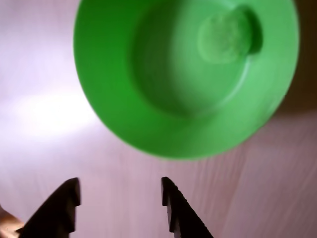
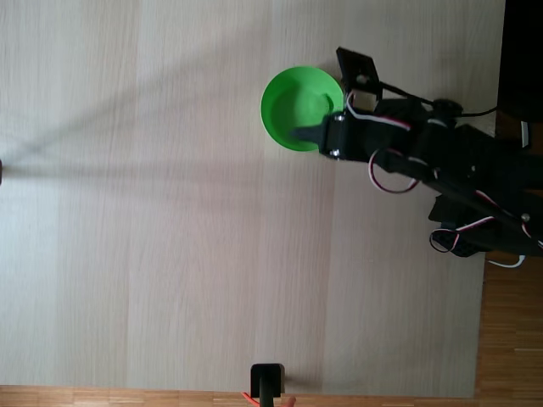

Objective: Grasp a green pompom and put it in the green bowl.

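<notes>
while end effector [image 1: 120,198] gapes — green pompom [image 1: 224,38] in green bowl [image 1: 148,124].

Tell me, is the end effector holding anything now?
Nothing. The end effector is open and empty, and the pompom already lies inside the bowl.

My arm reaching in from the right edge of the fixed view, claw [image 1: 120,192] at the wrist view's bottom, jaws spread, nothing between them
</notes>
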Motion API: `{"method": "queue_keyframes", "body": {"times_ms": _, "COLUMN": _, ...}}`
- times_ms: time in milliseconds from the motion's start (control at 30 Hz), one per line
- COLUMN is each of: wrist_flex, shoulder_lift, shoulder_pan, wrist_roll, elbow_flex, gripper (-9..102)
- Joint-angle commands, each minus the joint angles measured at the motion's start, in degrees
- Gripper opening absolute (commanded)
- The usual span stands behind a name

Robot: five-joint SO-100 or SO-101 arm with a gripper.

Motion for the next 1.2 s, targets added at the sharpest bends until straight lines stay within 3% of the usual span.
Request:
{"method": "queue_keyframes", "body": {"times_ms": 0, "wrist_flex": -0.44, "shoulder_lift": 6.77, "shoulder_pan": -5.54, "wrist_roll": 0.62, "elbow_flex": 3.34, "gripper": 14}}
{"method": "queue_keyframes", "body": {"times_ms": 267, "wrist_flex": -0.26, "shoulder_lift": 21.8, "shoulder_pan": -12.74, "wrist_roll": 3.34, "elbow_flex": 13.89, "gripper": -1}}
{"method": "queue_keyframes", "body": {"times_ms": 533, "wrist_flex": 0.09, "shoulder_lift": 38.76, "shoulder_pan": -13.62, "wrist_roll": 5.8, "elbow_flex": 27.69, "gripper": 0}}
{"method": "queue_keyframes", "body": {"times_ms": 800, "wrist_flex": -0.53, "shoulder_lift": 57.83, "shoulder_pan": -22.59, "wrist_roll": 6.42, "elbow_flex": 45.53, "gripper": 0}}
{"method": "queue_keyframes", "body": {"times_ms": 1167, "wrist_flex": 0.0, "shoulder_lift": 73.83, "shoulder_pan": -24.43, "wrist_roll": 16.08, "elbow_flex": 59.5, "gripper": 0}}
